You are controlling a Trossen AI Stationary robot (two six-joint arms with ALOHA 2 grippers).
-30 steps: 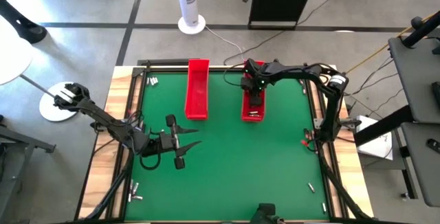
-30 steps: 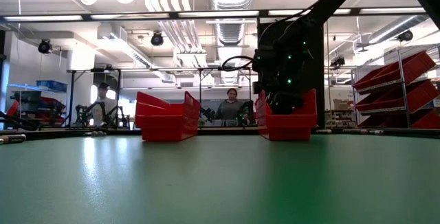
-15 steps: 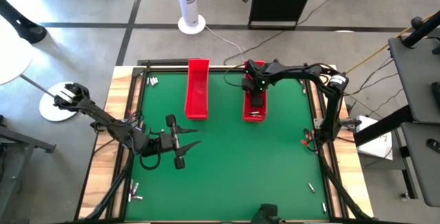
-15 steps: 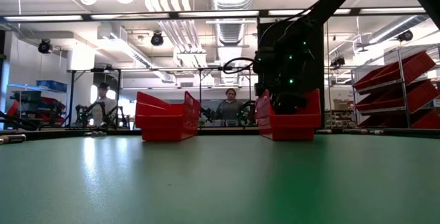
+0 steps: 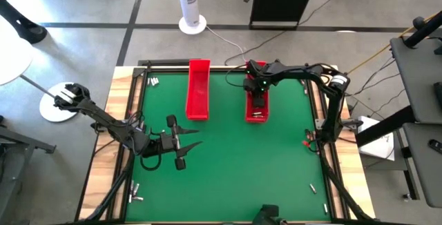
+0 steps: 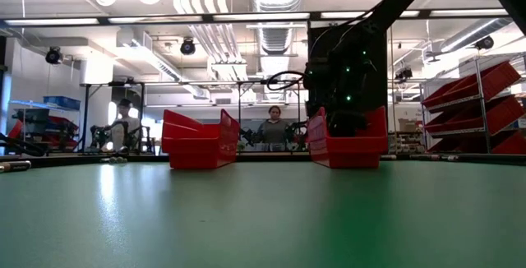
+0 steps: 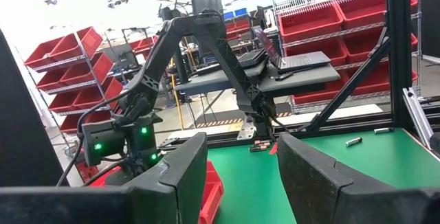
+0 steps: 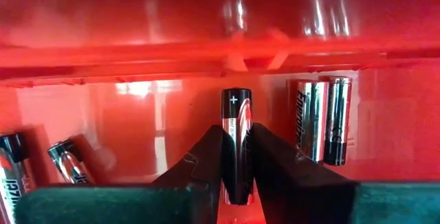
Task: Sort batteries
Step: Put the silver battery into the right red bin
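Over the green surface [image 5: 235, 163] from above: right gripper [image 5: 257, 101] down inside the right red tray [image 5: 255, 114], left gripper [image 5: 188, 143] idle and parted near the left edge. Low view: same gripper buried in that tray. Right wrist: jaws clamped on an upright battery [image 8: 236, 141], plus end up, two other batteries [image 8: 323, 119] lying just beside.

- Grey concrete floor [image 5: 83, 4] surrounds the table, crossed by dark lines.
- A white tower fan [image 5: 190, 1] stands on a round base beyond the far edge.
- A black cabinet [image 5: 283, 1] stands beside it.
- Ceiling ducts [image 6: 238, 5] and strip lights run overhead.
- Shelving with red bins [image 6: 472, 95] lines the side.
- A seated person [image 6: 274, 128] shows in the distance.
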